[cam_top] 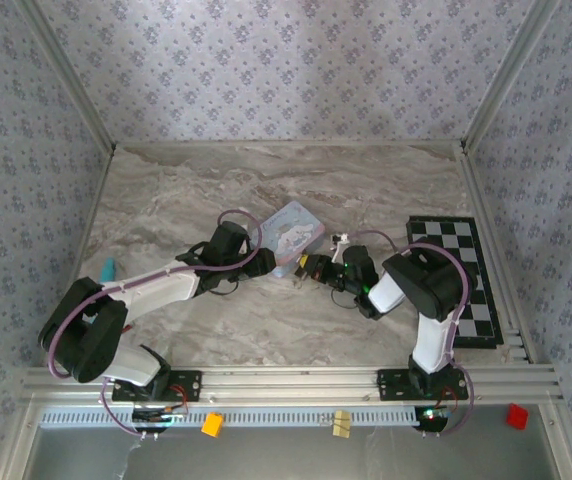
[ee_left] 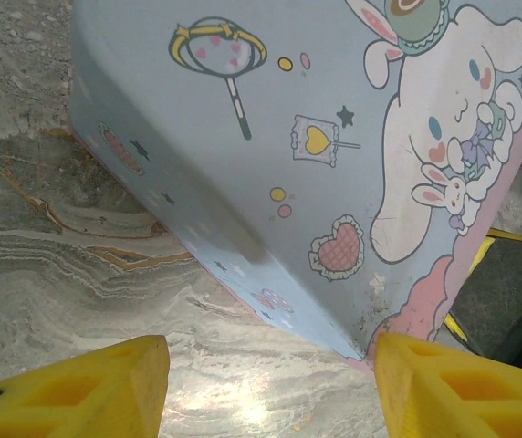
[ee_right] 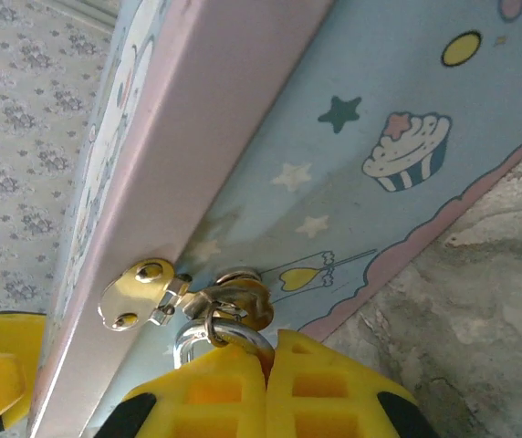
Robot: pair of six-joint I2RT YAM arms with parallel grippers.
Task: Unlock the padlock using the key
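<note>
The padlock's silvery shackle [ee_right: 208,334] hangs through the brass hasp [ee_right: 147,290] on the side of the light-blue cartoon tin [ee_right: 352,137]. My right gripper [ee_right: 266,358] is shut on the padlock, and its yellow fingers hide the black body. From above, the right gripper [cam_top: 313,268] sits at the tin's [cam_top: 294,236] near right side. My left gripper [ee_left: 270,370] stands open over the marble, its right finger [ee_left: 462,388] close to the tin's [ee_left: 270,119] near corner; from above, the left gripper [cam_top: 264,260] lies at the tin's left. The key is hidden.
A black-and-white checkered mat [cam_top: 469,272] lies at the right of the table. A teal object [cam_top: 108,268] lies by the left wall. Small yellow [cam_top: 211,423], beige [cam_top: 341,423] and red [cam_top: 516,415] blocks sit on the front rail.
</note>
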